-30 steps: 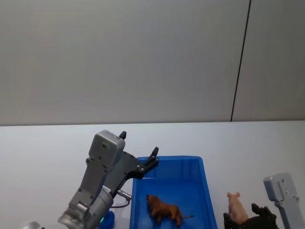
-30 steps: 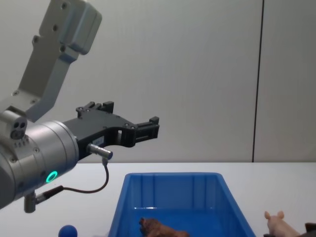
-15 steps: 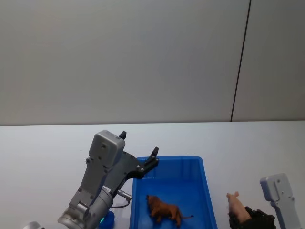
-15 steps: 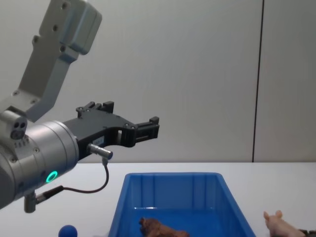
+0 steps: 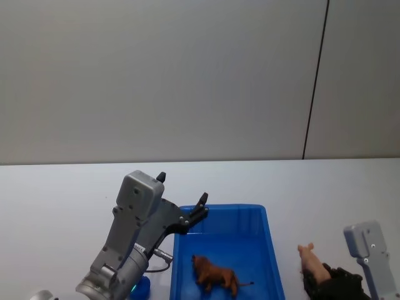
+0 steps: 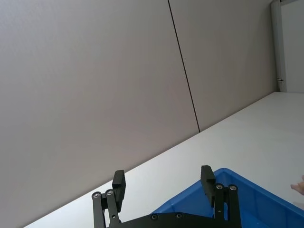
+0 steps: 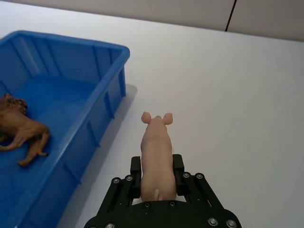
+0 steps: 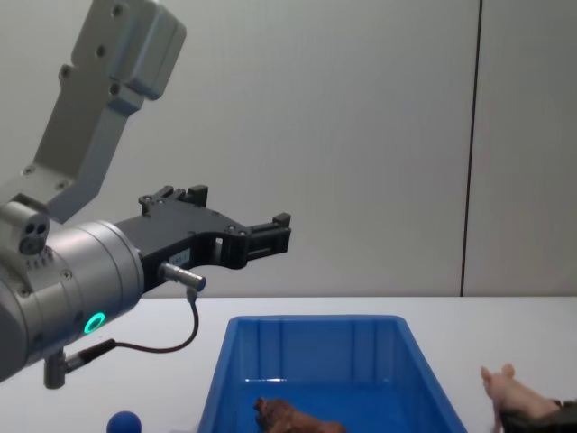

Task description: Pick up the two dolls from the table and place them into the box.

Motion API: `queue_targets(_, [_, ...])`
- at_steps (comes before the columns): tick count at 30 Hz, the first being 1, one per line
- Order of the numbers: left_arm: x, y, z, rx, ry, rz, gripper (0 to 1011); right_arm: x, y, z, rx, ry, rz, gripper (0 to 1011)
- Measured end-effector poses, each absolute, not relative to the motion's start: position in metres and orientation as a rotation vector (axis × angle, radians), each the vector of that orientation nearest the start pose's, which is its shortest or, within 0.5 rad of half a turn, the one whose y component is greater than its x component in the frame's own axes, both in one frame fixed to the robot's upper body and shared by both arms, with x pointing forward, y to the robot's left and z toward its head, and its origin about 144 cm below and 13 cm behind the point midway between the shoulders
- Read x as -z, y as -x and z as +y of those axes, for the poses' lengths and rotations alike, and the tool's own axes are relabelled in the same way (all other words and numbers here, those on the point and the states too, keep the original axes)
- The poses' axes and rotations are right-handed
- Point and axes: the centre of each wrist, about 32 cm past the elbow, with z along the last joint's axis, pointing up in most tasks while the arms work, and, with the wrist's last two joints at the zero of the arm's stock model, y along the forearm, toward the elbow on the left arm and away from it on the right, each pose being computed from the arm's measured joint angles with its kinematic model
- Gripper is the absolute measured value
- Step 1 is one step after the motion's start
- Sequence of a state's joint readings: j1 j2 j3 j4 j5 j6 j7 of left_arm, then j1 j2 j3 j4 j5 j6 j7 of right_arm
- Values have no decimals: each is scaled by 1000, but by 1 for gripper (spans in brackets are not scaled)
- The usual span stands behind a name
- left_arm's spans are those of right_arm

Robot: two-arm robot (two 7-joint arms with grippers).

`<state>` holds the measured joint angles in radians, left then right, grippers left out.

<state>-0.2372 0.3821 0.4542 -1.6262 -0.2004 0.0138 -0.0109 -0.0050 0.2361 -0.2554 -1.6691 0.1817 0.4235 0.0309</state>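
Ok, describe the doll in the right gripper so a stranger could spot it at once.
Find the bright blue box on the white table. Just to its right, the right gripper is shut on the pale pink pig doll. Its pink colour and pointed ears set it apart from the reddish-brown furry doll lying inside the box.

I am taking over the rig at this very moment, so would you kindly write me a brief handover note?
Left pincer: open, empty, raised near the far left corner of the box.
Right pincer: shut on the pink pig doll, to the right of the box and outside it; whether the doll has cleared the table is unclear.
Done: the brown furry doll lies inside the box.
Left: carry the pig over the box's right wall and release it inside.
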Motion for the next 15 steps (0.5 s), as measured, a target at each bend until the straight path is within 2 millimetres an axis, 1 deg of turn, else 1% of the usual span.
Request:
queue_targets(7, [-1204,-492,198,-1124,-61,-268,1001,-1166,-446,-210,1244,317,168,376])
queue_targets(15, [-1204,-492,198,-1124,-61,-268,1001,-1183,-452,-209,1194,252,83,376])
